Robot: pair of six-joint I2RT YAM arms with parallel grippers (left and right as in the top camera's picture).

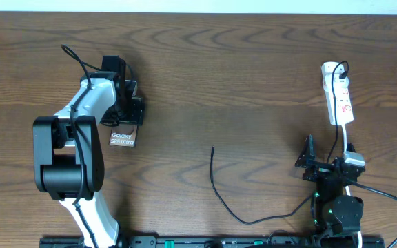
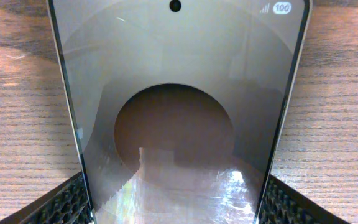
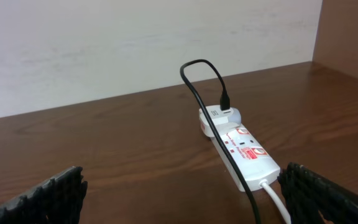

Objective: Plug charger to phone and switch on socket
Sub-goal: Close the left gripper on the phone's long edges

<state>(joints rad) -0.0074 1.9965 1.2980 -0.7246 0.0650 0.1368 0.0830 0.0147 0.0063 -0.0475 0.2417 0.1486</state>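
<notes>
Lying screen up at the left of the table (image 1: 205,62), the phone (image 1: 123,138) sits directly under the left pincer (image 2: 176,194), its lettered end toward the near edge. The left arm stands over it, evidently to seize or steady it for plugging. The ribbed pads (image 2: 64,205) flank the phone's two long edges, just beside them. Whether they press on those edges cannot be told from the wrist view, so a grip is unconfirmed. The charger (image 1: 220,193) is not yet connected. Its plug tip (image 1: 213,147) lies loose on bare wood near the middle, well apart from the phone, and the cable runs along the near side toward the right. The socket (image 1: 338,96) lies at the far right with a black plug (image 3: 225,102) seated at its far end. The right pincer (image 3: 182,183) faces the socket from the near side, jaws spread wide, holding and touching nothing. Judgement: the task is at an early stage, with the tip to be fetched and the switch not yet pressed.
</notes>
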